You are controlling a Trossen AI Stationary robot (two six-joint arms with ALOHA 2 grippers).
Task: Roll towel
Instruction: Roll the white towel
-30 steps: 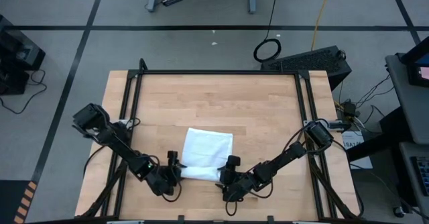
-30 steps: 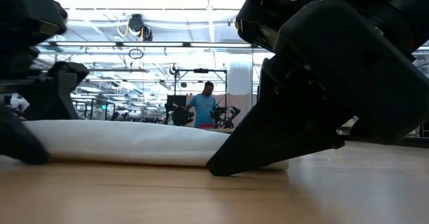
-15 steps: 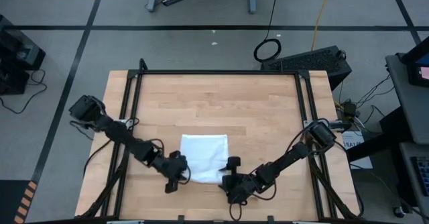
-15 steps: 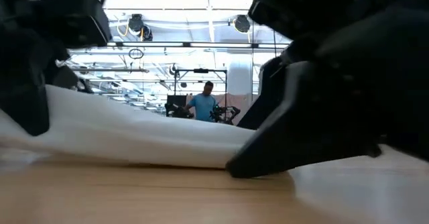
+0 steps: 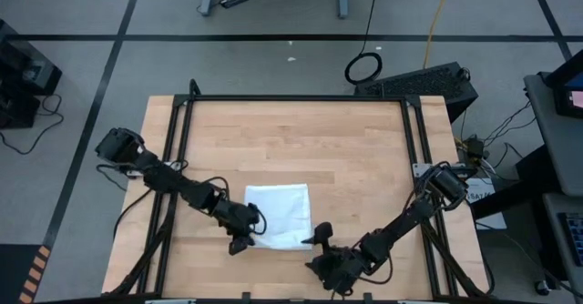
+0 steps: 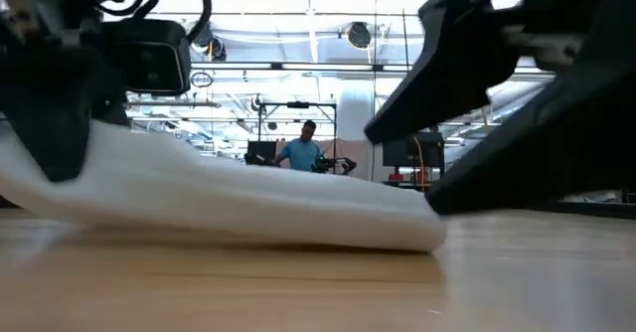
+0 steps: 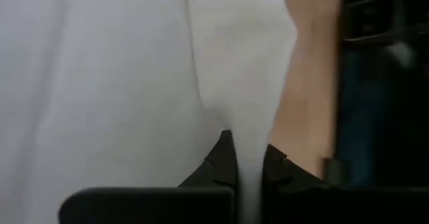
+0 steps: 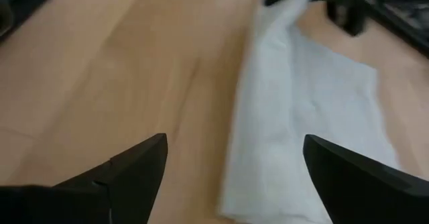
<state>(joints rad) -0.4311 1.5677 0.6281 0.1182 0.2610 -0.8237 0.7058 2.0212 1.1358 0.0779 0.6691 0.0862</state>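
The towel [image 5: 278,216] is lying in the lower middle of the high view, on the wooden counter [image 5: 301,140], folded into a white square of about the same size and shape as a second ago

The left tool [image 5: 248,228] is sitting at the towel's lower left corner. A second ago it was standing open just beside that edge; now it is pinching shut on the towel, and the left wrist view is showing a ridge of white cloth running between its two dark fingers [image 7: 218,163]. In the low view the cloth at the left of the frame is rising off the counter where that tool is holding it, while its right end is lying flat

The right tool [image 5: 321,246] is standing at the towel's lower right corner, near the bottom middle of the high view. A second ago it was pressing against the towel's near edge; now it is pulled back towards the bottom of the frame, its fingers spread wide and holding nothing, with the towel [image 8: 301,117] ahead of them in the right wrist view

For the task this looks like the start of the roll: one corner is gripped and lifted, but the other side is loose, so the turn may go skewed unless the right tool is taking hold again

A person [image 6: 301,156] is standing far off in the room behind the counter
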